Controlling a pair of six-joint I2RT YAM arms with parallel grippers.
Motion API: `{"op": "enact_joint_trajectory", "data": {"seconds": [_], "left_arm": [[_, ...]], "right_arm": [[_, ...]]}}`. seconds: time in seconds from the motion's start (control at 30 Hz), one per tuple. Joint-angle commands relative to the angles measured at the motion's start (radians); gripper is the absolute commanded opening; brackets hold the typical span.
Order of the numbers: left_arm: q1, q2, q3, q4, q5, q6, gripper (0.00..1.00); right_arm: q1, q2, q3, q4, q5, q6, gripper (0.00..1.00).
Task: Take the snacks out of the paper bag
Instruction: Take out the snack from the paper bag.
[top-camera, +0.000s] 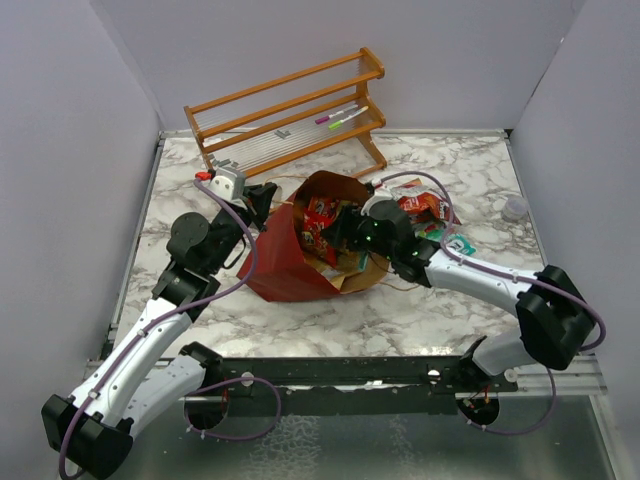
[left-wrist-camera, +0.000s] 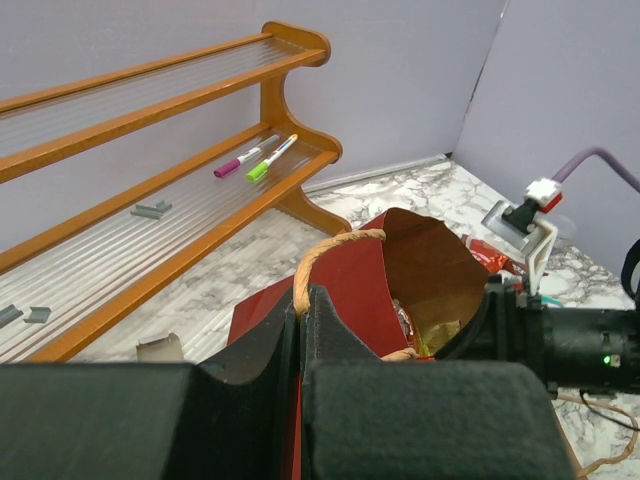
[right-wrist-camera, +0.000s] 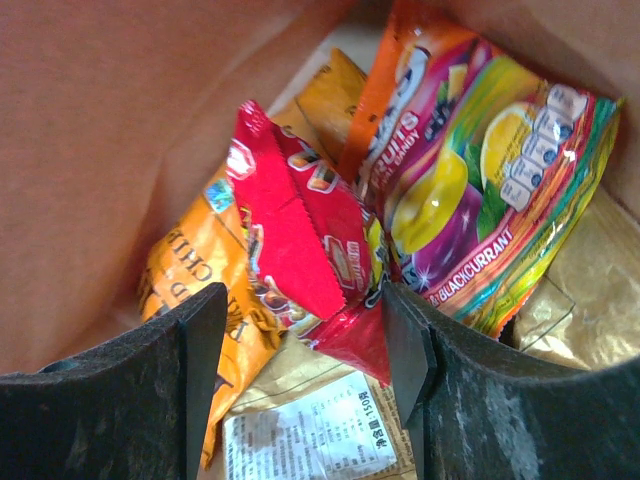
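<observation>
So the right gripper (right-wrist-camera: 305, 320) is down inside the paper bag (top-camera: 282, 265) with its jaws apart, and the lower end of a red packet (right-wrist-camera: 300, 240) sits in the gap between them. The right-hand finger looks like it's brushing the packet's corner, but nothing is squeezed.

Packed around that one are an orange packet (right-wrist-camera: 195, 275) leaning on the brown inner wall to the left and a big purple-and-yellow fruit candy packet (right-wrist-camera: 470, 180) to the right. A tan-gold pouch (right-wrist-camera: 585, 300) is tucked in below the candy. It's all jumbled and overlapping, pretty crinkly stuff.

The left gripper (left-wrist-camera: 298, 320) has its jaws pressed together on the bag's rim, right where the twine handle (left-wrist-camera: 325, 245) comes up. The mouth gapes open toward the right arm, brown inside showing.

From the top camera, the bag is slumped on the marble table (top-camera: 420, 320) between the two arms. A few loose packets (top-camera: 420, 205), mostly red, lie on the table just right of the bag, near the right arm.

Behind everything is the wooden rack (top-camera: 290, 110), against the back wall, with a pink pen (left-wrist-camera: 240, 160) and a green pen (left-wrist-camera: 270, 160) side by side on one shelf.
</observation>
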Motion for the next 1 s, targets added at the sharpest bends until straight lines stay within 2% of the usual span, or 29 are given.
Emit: {"op": "enact_joint_trajectory", "data": {"seconds": [0.0,0.3,0.47,0.63,0.97], "left_arm": [[0.006,-0.021,-0.008,0.021,0.008,0.000,0.00],[0.006,-0.021,-0.008,0.021,0.008,-0.001,0.00],[0.006,-0.020,-0.008,0.021,0.009,0.000,0.00],[0.004,-0.021,-0.009,0.021,0.011,-0.001,0.00],[0.004,-0.018,-0.007,0.018,0.010,0.000,0.00]], "right_arm": [[0.021,0.051,0.031,0.052,0.139,0.068,0.64],[0.035,0.150,0.102,0.089,0.134,0.065,0.62],[0.041,0.158,0.081,0.205,0.066,0.052,0.54],[0.044,0.172,0.084,0.240,0.034,0.042,0.36],[0.044,0.107,0.086,0.212,0.011,0.028,0.07]]}}
